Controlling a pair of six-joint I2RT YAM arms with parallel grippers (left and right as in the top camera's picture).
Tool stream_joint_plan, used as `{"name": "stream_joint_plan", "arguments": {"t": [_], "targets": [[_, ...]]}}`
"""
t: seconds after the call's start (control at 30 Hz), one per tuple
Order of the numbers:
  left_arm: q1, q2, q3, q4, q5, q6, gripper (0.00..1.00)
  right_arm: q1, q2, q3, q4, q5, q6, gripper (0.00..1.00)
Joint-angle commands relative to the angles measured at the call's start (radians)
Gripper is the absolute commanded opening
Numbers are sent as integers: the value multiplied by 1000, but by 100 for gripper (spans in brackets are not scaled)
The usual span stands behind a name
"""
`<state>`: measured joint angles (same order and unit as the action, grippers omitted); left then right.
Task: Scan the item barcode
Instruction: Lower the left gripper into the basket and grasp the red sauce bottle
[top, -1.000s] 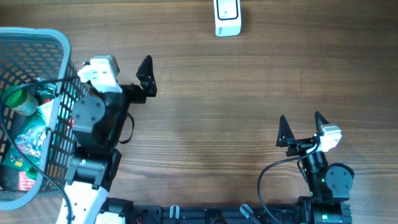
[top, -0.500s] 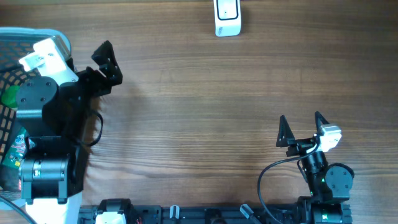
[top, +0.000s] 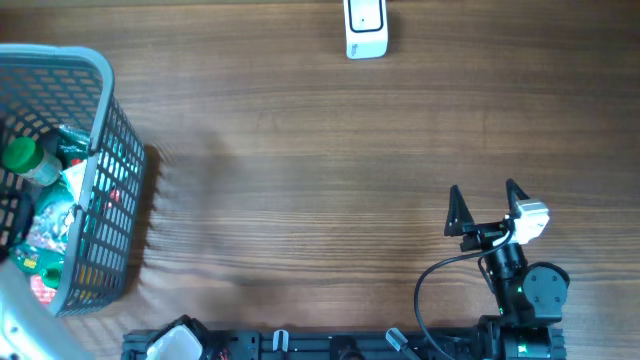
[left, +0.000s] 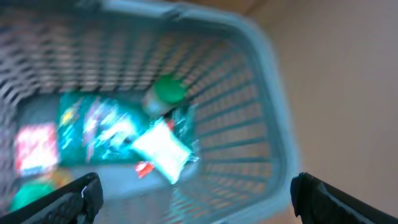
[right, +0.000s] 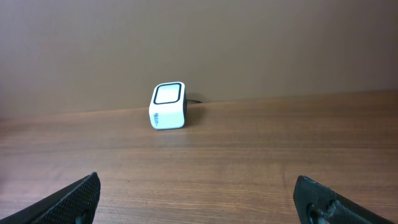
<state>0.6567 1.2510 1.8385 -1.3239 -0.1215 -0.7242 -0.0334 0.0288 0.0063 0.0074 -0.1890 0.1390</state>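
Grey basket (top: 112, 205) at left edge, scanner (top: 366, 30) far edge

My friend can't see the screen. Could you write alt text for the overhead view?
A grey mesh basket of packaged groceries sits at the left edge of a wooden table, and a small white scanner stands at the far edge. The right gripper rests open and empty near the front.
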Motion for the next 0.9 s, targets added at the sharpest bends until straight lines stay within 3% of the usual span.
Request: {"name": "stream_joint_plan", "arguments": {"t": [0.0, 0.13, 0.27, 0.47, 0.87], "targets": [[87, 53, 18, -105, 56, -99, 100, 4, -6, 0, 5, 13, 19, 100], [87, 74, 18, -185, 64, -98, 100, 4, -6, 0, 5, 13, 19, 100], [114, 135, 17, -361, 16, -354, 100, 4, -6, 0, 5, 13, 19, 100], [121, 267, 8, -361, 27, -328, 100, 4, -6, 0, 5, 13, 19, 100], [174, 273, -182, -361, -46, -266, 100, 4, -6, 0, 5, 13, 19, 100]]}}
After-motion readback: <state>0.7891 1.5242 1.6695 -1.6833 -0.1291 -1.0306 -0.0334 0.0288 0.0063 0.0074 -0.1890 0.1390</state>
